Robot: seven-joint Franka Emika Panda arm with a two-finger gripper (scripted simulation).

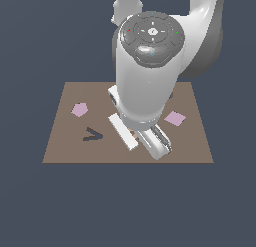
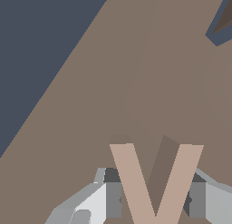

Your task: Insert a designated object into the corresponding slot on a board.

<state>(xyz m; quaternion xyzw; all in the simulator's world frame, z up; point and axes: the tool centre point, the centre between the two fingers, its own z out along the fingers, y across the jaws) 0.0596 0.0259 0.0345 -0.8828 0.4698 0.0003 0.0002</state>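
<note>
- Sitting between the gripper's [image 2: 154, 198] two fingers [image 2: 114, 193] in the wrist view, the tan V-shaped piece [image 2: 154, 182] is pinched on both outer arms, its open end pointing away from the camera.
- In the exterior view a sliver of the piece shows under the wrist, over the board's [image 1: 75, 151] middle.
- The dark V-shaped slot [image 1: 92, 135] lies flat on the board toward the exterior view's left, well apart from the gripper [image 1: 135, 135].
- A pink pentagon [image 1: 79, 109] rests beyond the slot; a pink square [image 1: 175, 118] lies toward the exterior view's right of the arm.
- The white arm [image 1: 147, 76] hides much of the board's centre.
- A dark cut-out [image 2: 222, 23] shows at the wrist view's edge.
</note>
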